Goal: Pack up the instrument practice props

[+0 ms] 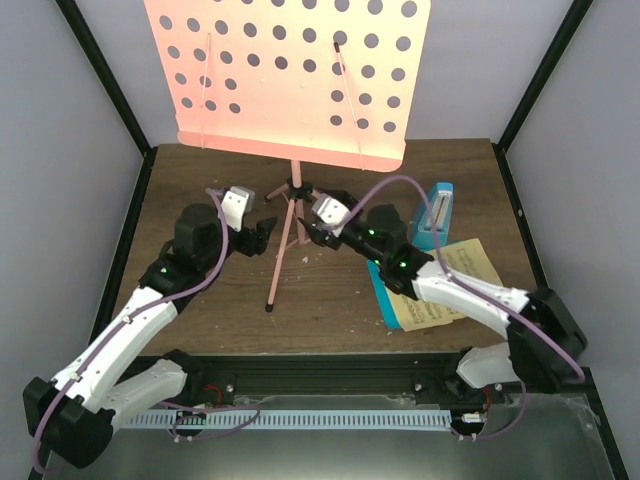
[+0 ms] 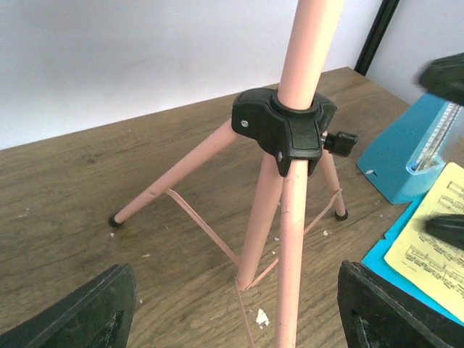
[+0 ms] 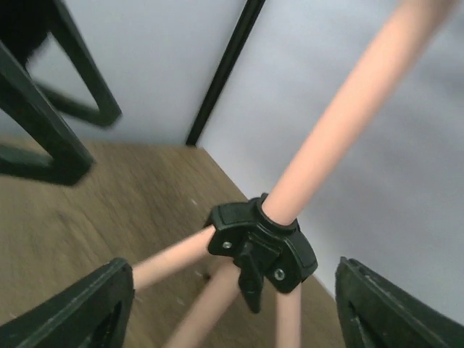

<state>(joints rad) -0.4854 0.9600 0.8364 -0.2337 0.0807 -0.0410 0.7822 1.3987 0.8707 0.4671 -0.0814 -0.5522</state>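
Spread wide w/ nothing held: L fingers (image 2: 72,312) and R fingers (image 3: 395,308), flanking hub (image 2: 284,129) of pink stand (image 1: 290,70) upright on table (image 1: 200,300).

Music stand (image 1: 290,80) centre, metronome (image 1: 436,215) right, sheets (image 1: 475,262) nearer

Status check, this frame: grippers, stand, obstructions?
Left gripper open, right gripper open, flanking tripod hub. Music stand upright, unfolded, ungripped. Metronome and music sheets right of it, not blocking.

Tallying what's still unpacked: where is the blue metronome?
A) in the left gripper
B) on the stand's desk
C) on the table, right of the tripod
C: the metronome stands on the table, right of the music stand, beside the music sheets.
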